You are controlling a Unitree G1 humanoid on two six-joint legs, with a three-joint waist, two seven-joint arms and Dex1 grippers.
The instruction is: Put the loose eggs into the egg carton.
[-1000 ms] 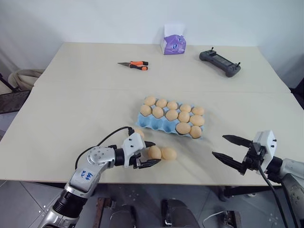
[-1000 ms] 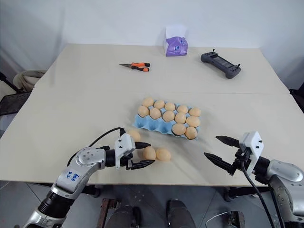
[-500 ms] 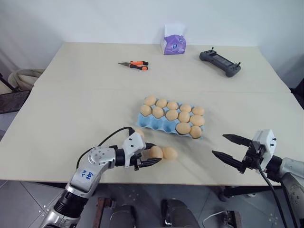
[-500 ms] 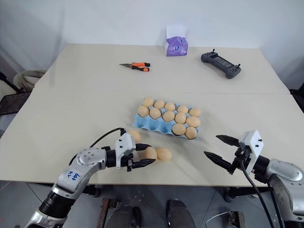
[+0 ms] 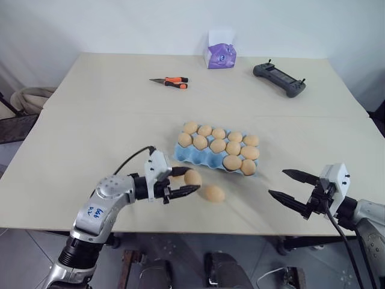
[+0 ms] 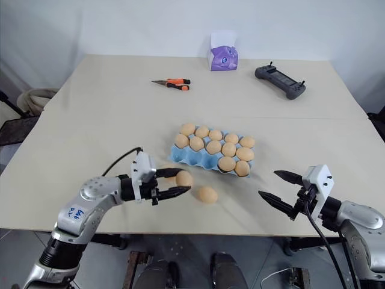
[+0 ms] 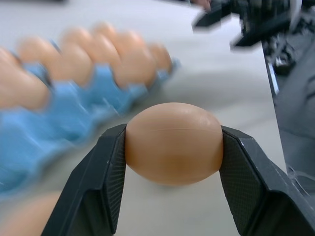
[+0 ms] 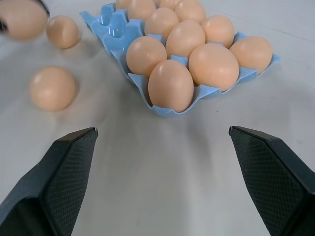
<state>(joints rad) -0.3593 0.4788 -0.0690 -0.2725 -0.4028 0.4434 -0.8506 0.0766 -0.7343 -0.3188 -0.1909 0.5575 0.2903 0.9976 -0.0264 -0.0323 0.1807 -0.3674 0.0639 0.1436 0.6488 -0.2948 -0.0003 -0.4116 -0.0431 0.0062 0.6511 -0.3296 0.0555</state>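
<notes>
My left gripper [image 5: 190, 180] is shut on a tan egg [image 7: 172, 142], held a little above the table just in front of the light blue egg carton [image 5: 199, 159]. The carton holds several eggs in its back rows, and only its front left cups are bare. One loose egg [image 5: 212, 193] lies on the table to the right of the held one. Another loose egg [image 8: 63, 31] sits by the carton's near left corner, partly hidden behind my left gripper. My right gripper [image 5: 278, 183] hangs open and empty over the table's front right, well apart from the carton.
At the far side of the table stand a purple tissue box [image 5: 220, 55], orange-handled pliers [image 5: 169, 82] and a black controller [image 5: 278, 78]. A seam [image 5: 90, 112] runs across the table behind the carton. The front table edge [image 5: 240, 232] is close below both grippers.
My left gripper closed on one of the two eggs lying side by side and lifted it off the table, drawing slightly left. The right gripper stayed still.
</notes>
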